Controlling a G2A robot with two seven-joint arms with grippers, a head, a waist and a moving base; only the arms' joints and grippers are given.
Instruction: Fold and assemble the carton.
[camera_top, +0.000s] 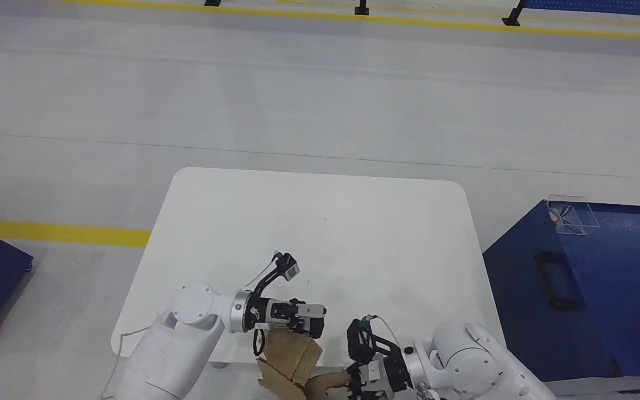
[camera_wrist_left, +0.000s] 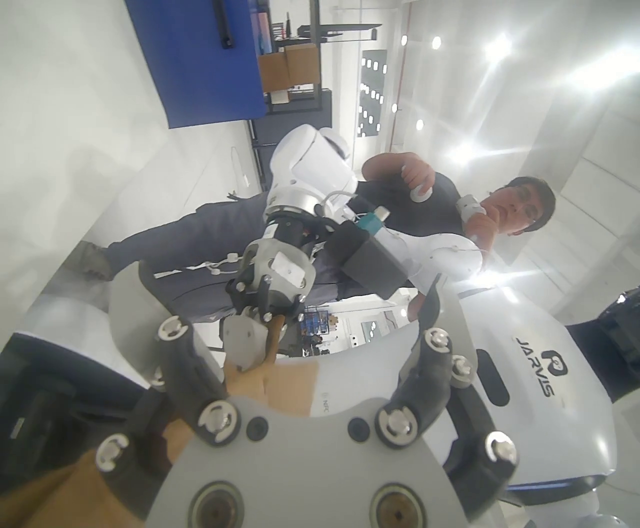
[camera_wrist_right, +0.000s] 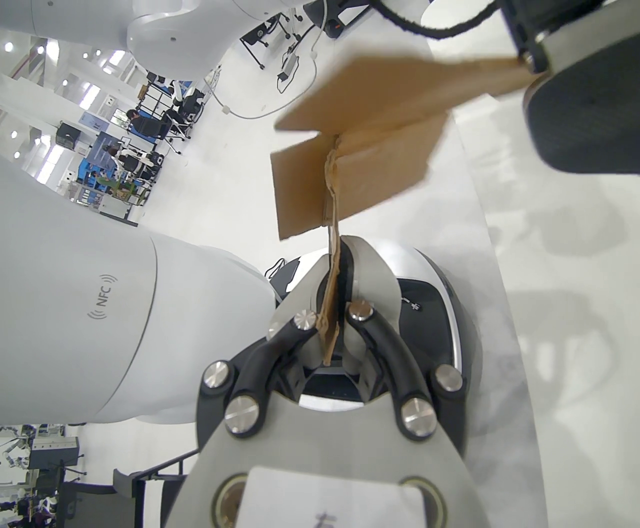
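Carton (camera_wrist_right: 350, 150) at table's (camera_top: 320, 210) 6 o'clock edge | right gripper (camera_wrist_right: 337, 267) pinches flap, steadying | left gripper (camera_top: 316, 320) spread, likely for folding

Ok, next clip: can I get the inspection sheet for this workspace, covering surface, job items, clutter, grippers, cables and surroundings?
Surface: white rounded-corner table, in front of both arms.
Job's things: brown cardboard carton, partly folded, flaps splayed, held in the air by the table's near edge.
Clutter: nothing seen.
Grippers: right gripper shut on a carton edge; left gripper open, cardboard beside one finger.
Cables: black cable looping at the left wrist.
Surroundings: blue cabinet with a clear plastic tray on top; yellow floor line.
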